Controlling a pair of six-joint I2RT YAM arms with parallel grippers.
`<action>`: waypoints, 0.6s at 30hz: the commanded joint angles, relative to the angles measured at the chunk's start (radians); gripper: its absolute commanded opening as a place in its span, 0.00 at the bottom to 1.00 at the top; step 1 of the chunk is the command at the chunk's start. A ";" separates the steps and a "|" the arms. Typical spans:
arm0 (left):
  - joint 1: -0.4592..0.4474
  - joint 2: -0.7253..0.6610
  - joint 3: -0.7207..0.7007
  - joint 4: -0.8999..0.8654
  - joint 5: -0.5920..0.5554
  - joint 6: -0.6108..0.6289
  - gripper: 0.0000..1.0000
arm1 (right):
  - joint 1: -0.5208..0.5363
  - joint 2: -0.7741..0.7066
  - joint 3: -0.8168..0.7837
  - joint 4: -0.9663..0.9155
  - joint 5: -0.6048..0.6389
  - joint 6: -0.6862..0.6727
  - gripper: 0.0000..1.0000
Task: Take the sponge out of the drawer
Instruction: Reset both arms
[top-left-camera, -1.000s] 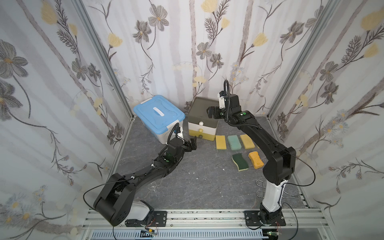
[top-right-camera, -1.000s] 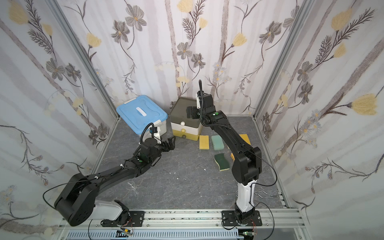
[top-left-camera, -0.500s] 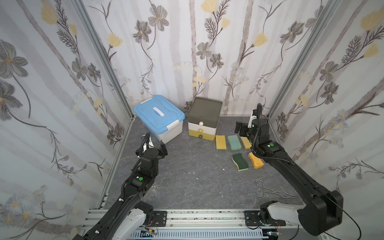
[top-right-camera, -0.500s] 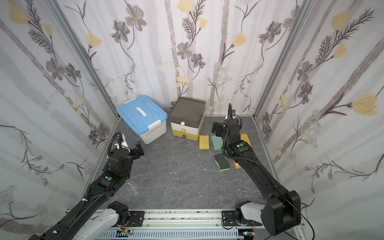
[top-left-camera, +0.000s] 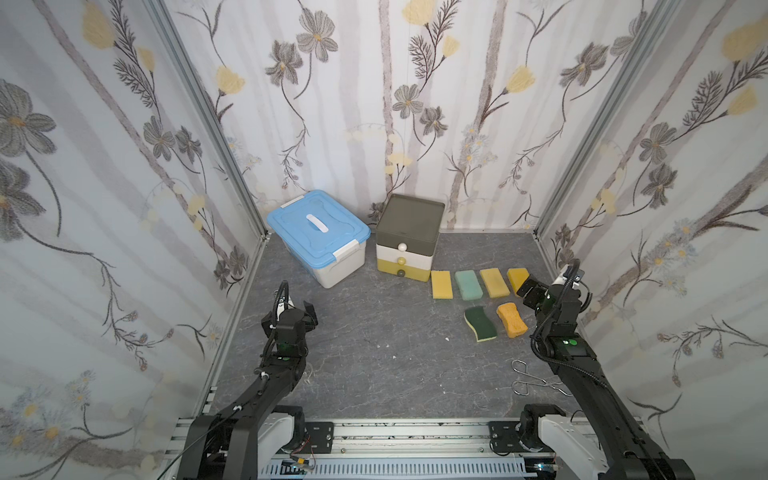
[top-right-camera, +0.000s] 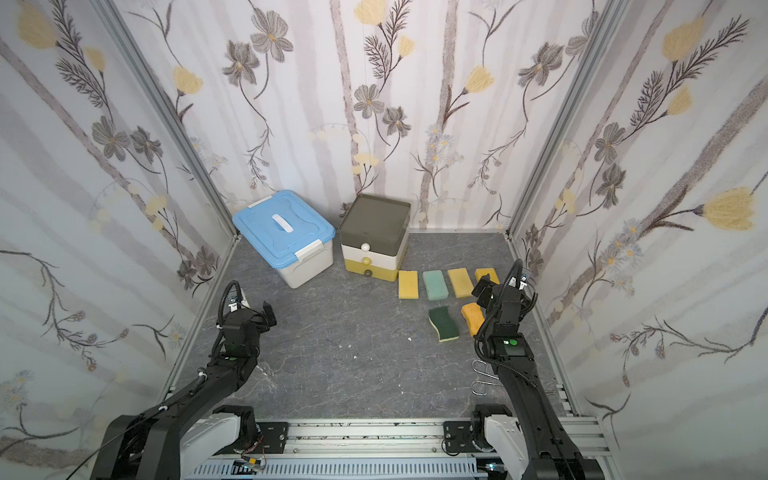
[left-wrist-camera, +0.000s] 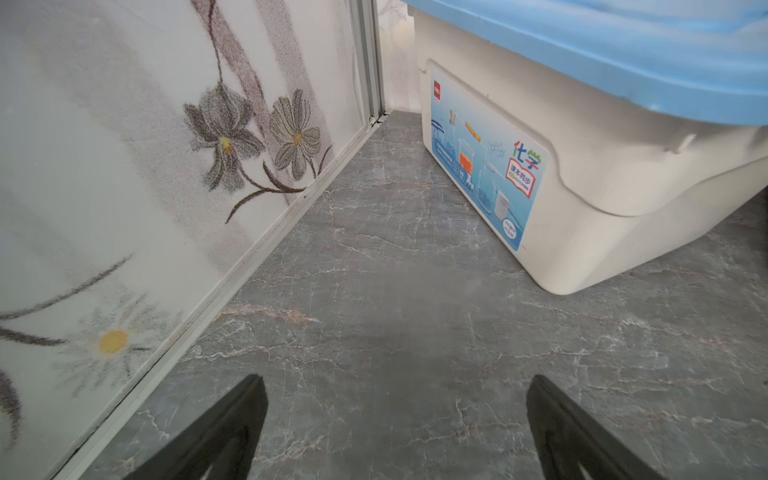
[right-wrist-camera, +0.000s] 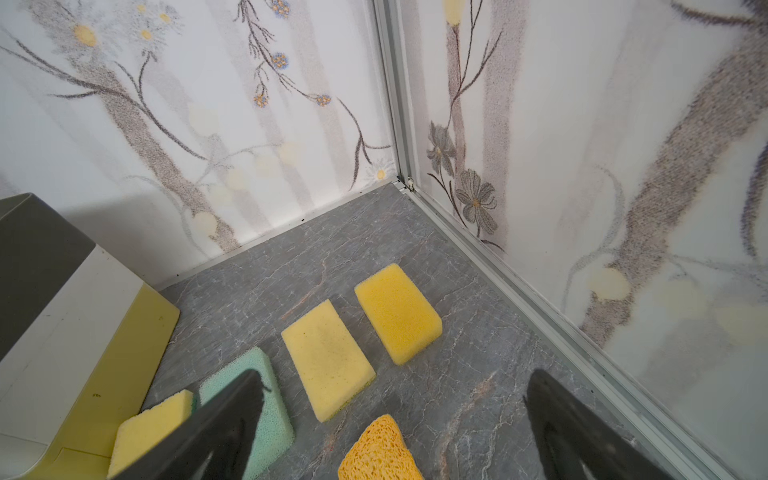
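Grey marble-patterned bench (top-left-camera: 374, 353), floral-papered walls (top-left-camera: 124, 166) on three sides, aluminium corner posts (top-left-camera: 215, 124). Left gripper (left-wrist-camera: 395, 378) and right gripper (right-wrist-camera: 395, 372) both spread wide, holding nothing.

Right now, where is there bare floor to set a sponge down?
Open: the middle floor, bordered by drawer unit, blue-lidded bin, left gripper and green scrub sponge. Crowded: the right side, with the sponge row, orange sponge, right gripper and tongs.
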 joint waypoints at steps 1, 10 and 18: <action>0.032 0.118 0.032 0.199 0.087 -0.001 1.00 | -0.005 -0.010 -0.037 0.157 -0.025 0.011 1.00; 0.067 0.400 0.074 0.451 0.247 0.005 1.00 | -0.017 -0.076 -0.191 0.378 -0.060 -0.100 1.00; 0.068 0.458 0.104 0.440 0.279 0.016 1.00 | -0.030 -0.068 -0.237 0.454 -0.049 -0.125 1.00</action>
